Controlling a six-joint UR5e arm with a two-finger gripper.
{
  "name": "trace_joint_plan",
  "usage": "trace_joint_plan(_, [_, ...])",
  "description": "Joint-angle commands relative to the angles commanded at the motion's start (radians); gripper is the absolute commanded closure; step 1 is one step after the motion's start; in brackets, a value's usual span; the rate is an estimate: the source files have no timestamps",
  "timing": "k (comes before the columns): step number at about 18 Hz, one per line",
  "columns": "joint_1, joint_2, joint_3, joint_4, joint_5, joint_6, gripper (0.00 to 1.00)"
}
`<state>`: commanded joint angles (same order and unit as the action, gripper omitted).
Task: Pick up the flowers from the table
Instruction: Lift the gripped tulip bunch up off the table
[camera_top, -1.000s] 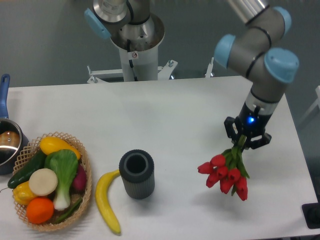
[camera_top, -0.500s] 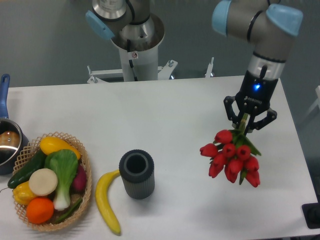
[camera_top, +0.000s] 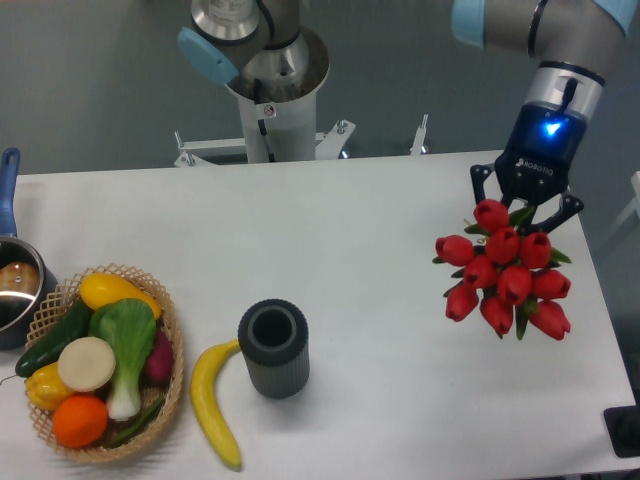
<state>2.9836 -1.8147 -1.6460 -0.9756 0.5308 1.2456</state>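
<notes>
The flowers, a bunch of red tulip buds with green stems, hang in the air above the right side of the white table. My gripper is shut on their stems, right above the buds, which point toward the camera. The stems are mostly hidden behind the buds and the gripper fingers.
A dark grey ribbed cylinder cup stands at the table's front middle. A yellow banana lies beside it. A wicker basket of vegetables and fruit sits front left. A pot is at the left edge. The robot base stands behind.
My gripper has risen with the flowers in it. The bunch has lifted clear of the table and now looks larger.
</notes>
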Motion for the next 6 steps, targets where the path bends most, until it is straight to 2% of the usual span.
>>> trace_joint_plan(6, [0.015, 0.000, -0.008, 0.000, 0.000, 0.000, 0.73])
